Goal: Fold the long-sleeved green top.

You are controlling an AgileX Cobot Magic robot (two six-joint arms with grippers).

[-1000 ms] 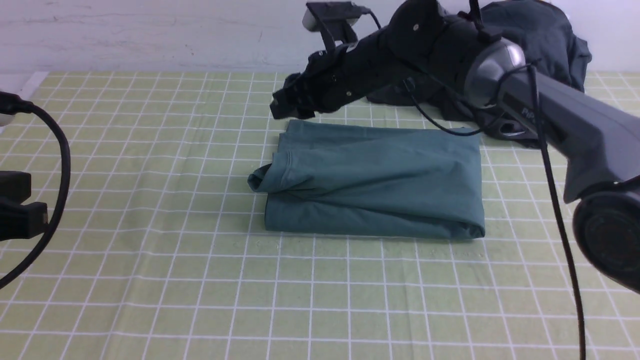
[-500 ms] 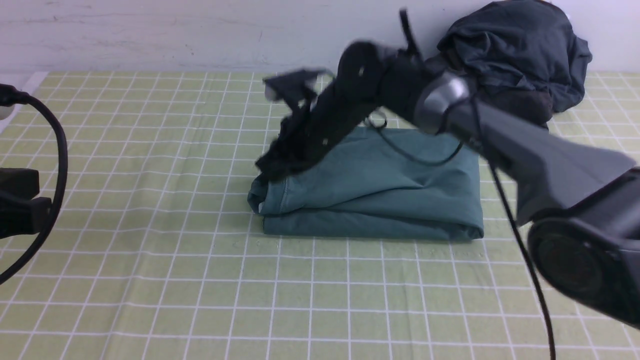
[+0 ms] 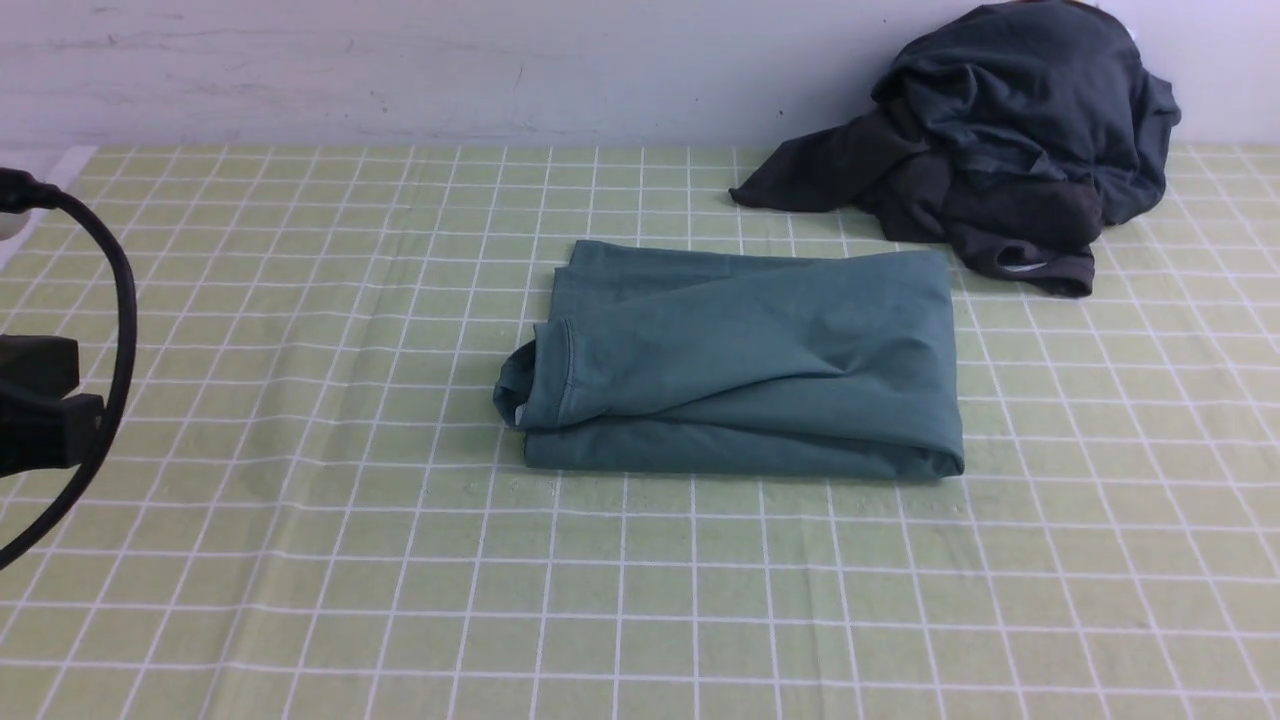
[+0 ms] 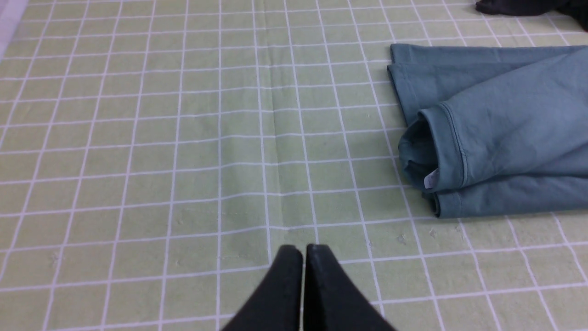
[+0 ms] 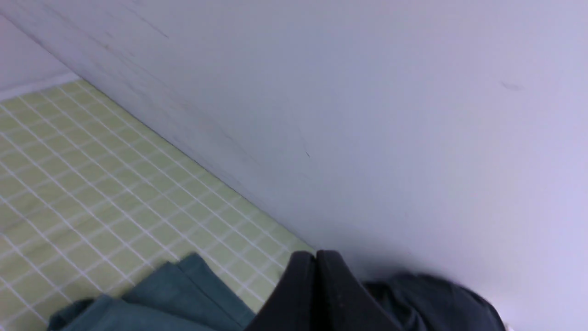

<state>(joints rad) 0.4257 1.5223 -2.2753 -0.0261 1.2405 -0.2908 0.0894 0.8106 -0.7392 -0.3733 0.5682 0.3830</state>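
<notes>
Both of your grippers are off the cloth right now. Your left gripper [image 4: 303, 250] hangs over bare checked tablecloth [image 3: 300, 560] toward the left edge, jaws pressed together on nothing. Your right gripper [image 5: 316, 257] is up in the air facing the back wall [image 5: 367, 92], jaws likewise squeezed together and empty, and the front view shows no right arm at all.

The green long-sleeved top [image 3: 750, 370] lies in the middle of the table as a compact rectangle, layers stacked, well apart from both grippers. One ribbed opening with a white label [image 4: 431, 178] bulges out at the bundle's left end, and the top layer sits slightly askew. The dark charcoal garments [image 3: 1010, 140] sit heaped at the far right corner against the wall, just beyond the bundle.

By the look of it, you're at the closing step: folds made, arms clear. If you want it tidier, your next move calls for tucking that bulging end in, gently, so the stack doesn't slide open.
</notes>
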